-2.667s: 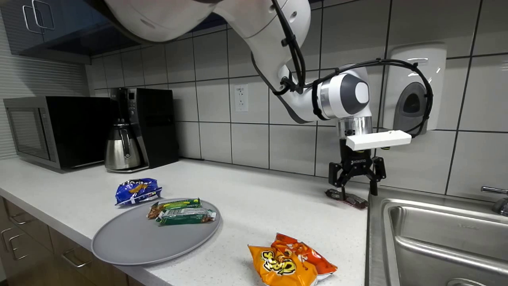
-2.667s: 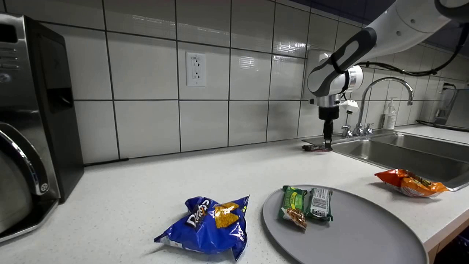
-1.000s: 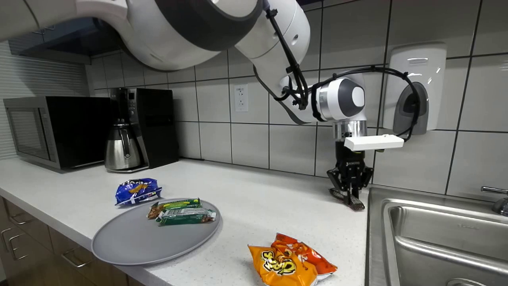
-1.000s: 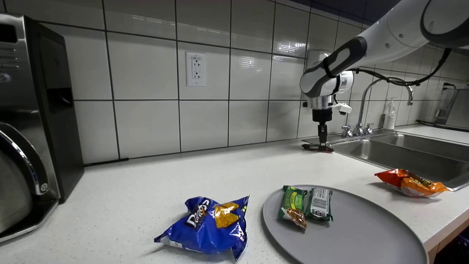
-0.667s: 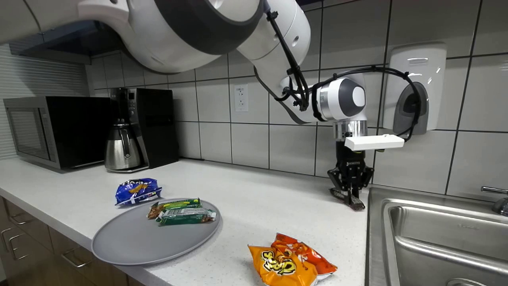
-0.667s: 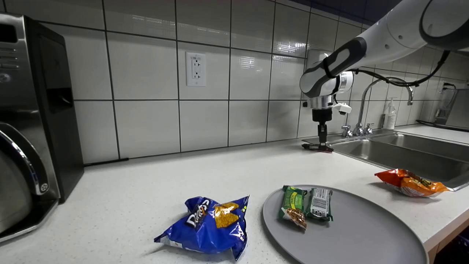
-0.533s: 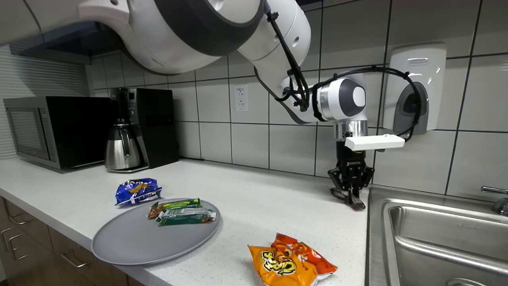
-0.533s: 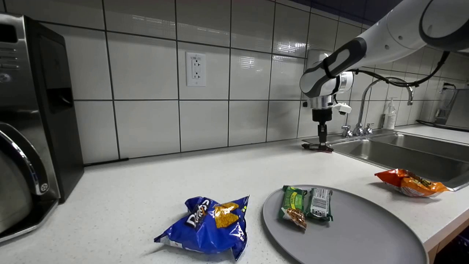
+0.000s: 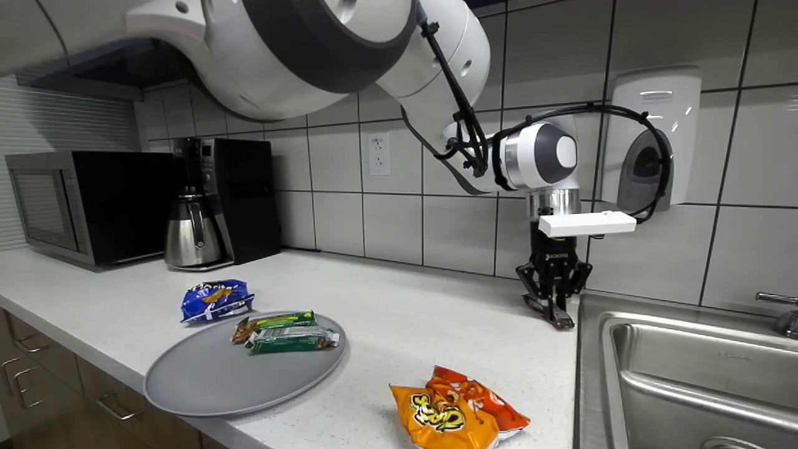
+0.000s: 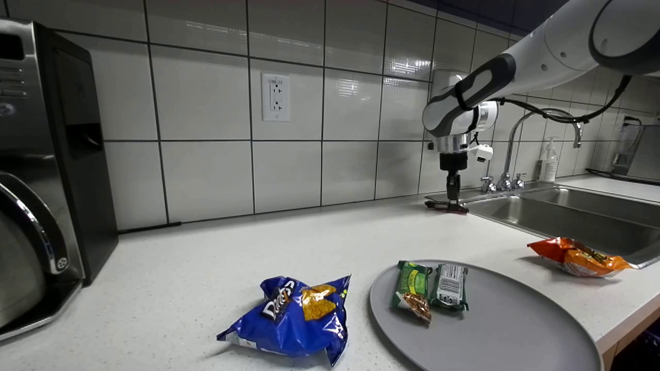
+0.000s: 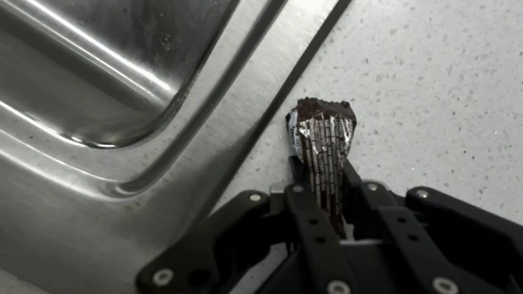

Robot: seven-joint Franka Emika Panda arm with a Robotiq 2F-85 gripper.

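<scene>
A small bar in a dark brown wrapper lies pinched across its width by my gripper. Its near end spreads out beyond the fingers, and the part farther back is hidden between them. In both exterior views the gripper points straight down at the back of the counter, beside the sink. The dark bar sits at counter level there; whether it touches the surface I cannot tell.
A grey plate carries two green-wrapped bars. Nearby lie a blue chip bag and an orange snack bag. The metal sink borders the gripper. A tiled wall stands behind; a coffee maker is farther along.
From wide jaws over the bar, the gripper has come in to the left and closed on it, turning the bar slightly. Lately arm and bar have barely moved.
</scene>
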